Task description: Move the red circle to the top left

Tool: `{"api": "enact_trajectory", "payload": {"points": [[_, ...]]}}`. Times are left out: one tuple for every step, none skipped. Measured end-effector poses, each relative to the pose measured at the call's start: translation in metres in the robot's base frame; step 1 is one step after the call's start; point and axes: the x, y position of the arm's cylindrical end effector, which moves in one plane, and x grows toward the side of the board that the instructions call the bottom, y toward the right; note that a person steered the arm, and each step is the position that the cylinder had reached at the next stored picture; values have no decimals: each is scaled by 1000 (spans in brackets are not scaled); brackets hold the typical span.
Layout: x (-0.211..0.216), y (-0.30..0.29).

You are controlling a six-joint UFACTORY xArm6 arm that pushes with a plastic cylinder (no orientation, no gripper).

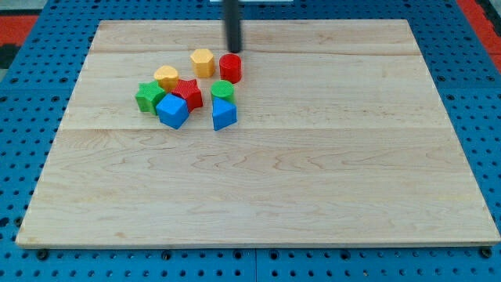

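Here, wooden board (258, 188) on a blue pegboard (31, 94), with a cluster of blocks left of centre toward the view's top. My tip (233, 50) down on the board just above the red circle (230, 68) — touching or nearly so, hard to tell which. No fingers on this rod, so nothing open, clenched or grasping; only a bare end for pushing.

Red circle at the right edge of the cluster, just right of the yellow hexagon (203, 62) and above the green circle (222, 91). Top-left corner well apart from it, with the yellow hexagon directly in the leftward path.

Probably best not to push from this spot: from above, a shove would send the red circle down into the green circle and away from the goal. Better to bring the tip round to the circle's right side, slightly below its centre, then press steeply upward and a little left — skirting above the yellow hexagon rather than through it. Slow, centred contact advisable, since a round block slips off a thin rod easily. Risk: dragging the hexagon along.

Count, as far as visible: two red (circle, star (188, 92)), two yellow (hexagon, a second yellow block (166, 77) of unclear shape), two green (circle, a green block (149, 97) at the cluster's left), two blue (a blue cube (173, 111), a blue block (224, 115) with a pointed top). Eight in all.
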Motion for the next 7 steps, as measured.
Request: {"api": "enact_trajectory", "payload": {"points": [[29,5],[39,-10],[28,10],[24,-20],[41,-21],[73,-21],[56,7]]}}
